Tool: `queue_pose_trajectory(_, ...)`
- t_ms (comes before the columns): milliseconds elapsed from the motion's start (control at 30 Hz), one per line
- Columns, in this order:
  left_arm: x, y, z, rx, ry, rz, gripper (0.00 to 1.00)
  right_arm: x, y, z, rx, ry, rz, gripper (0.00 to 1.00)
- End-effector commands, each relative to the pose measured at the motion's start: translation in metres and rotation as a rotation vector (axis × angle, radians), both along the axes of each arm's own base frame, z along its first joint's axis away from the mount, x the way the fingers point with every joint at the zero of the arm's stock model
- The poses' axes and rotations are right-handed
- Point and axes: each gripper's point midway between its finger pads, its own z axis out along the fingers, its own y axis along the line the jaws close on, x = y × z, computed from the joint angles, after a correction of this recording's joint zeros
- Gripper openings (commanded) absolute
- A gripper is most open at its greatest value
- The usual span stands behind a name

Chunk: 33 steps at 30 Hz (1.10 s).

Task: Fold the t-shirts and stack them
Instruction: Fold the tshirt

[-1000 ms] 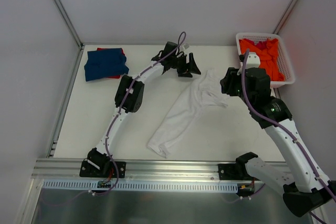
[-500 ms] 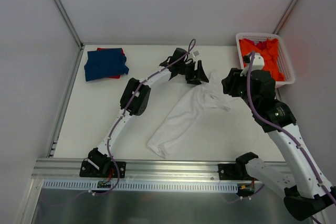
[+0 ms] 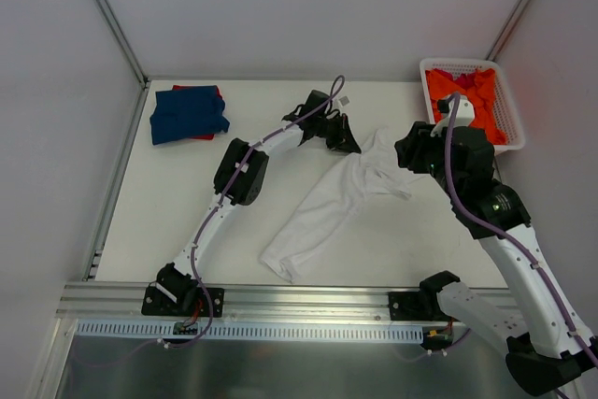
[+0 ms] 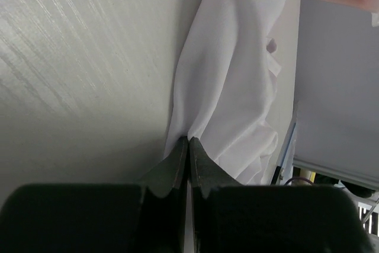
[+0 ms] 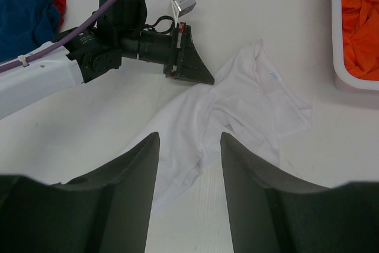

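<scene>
— The left gripper (image 4: 188, 146) is clamping an edge of the white t-shirt (image 3: 346, 189) on the table (image 3: 187, 203); the right gripper (image 5: 185, 140) is hanging spread above it.
— With so thin a bite, dragging is probably risking a slip.

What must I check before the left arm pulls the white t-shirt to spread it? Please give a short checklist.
1. Left claw shut on an edge of the white t-shirt: ok.
2. Number of cloth layers in that pinch: cannot tell.
3. Right claw open and holding nothing, above the shirt: ok.
4. White t-shirt lying flat: not ok, it is bunched in a long twisted strip.
5. Stack ready at the far left: ok, the dark blue t-shirt lies folded on the red t-shirt.
6. Orange t-shirt inside the basket, apart from the white one: ok.
</scene>
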Motion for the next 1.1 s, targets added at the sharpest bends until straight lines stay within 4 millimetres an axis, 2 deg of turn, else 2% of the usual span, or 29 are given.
queue_pose_trajectory(0,0.01,0.01,0.006,0.007,-0.013,0.032,0.0,-0.003,0.003,0.018,0.048,-0.053,0.009,0.49)
queue_pose_trajectory(100,0.018,0.021,0.007,0.026,-0.024,0.069,0.0,-0.003,0.004,0.017,0.047,-0.05,0.015,0.49)
queue_pose_trajectory(133,0.022,0.023,0.015,0.026,-0.038,0.082,0.0,-0.003,0.005,0.015,0.045,-0.046,0.017,0.49)
queue_pose_trajectory(200,0.029,0.032,0.016,0.035,-0.042,0.109,0.0,-0.002,0.006,0.014,0.045,-0.041,0.021,0.49)
queue_pose_trajectory(300,0.05,0.054,0.024,0.038,-0.052,0.172,0.0,-0.003,0.007,0.013,0.046,-0.038,0.027,0.49)
queue_pose_trajectory(333,0.062,0.066,0.027,0.045,-0.057,0.211,0.0,-0.003,0.007,0.011,0.047,-0.035,0.028,0.49)
queue_pose_trajectory(433,0.078,0.088,0.028,0.055,-0.046,0.277,0.0,-0.003,0.007,0.011,0.045,-0.035,0.028,0.49)
queue_pose_trajectory(467,0.087,0.102,0.027,0.058,-0.04,0.307,0.0,-0.003,0.007,0.01,0.044,-0.036,0.029,0.49)
queue_pose_trajectory(700,0.12,0.161,0.032,0.08,-0.041,0.447,0.0,-0.002,0.008,0.004,0.032,-0.021,0.033,0.5)
queue_pose_trajectory(900,0.139,0.204,0.028,0.091,-0.021,0.532,0.0,0.0,0.01,0.002,0.032,-0.015,0.039,0.49)
queue_pose_trajectory(1067,0.138,0.228,0.017,0.124,0.002,0.579,0.0,0.003,0.012,0.001,0.026,-0.012,0.044,0.49)
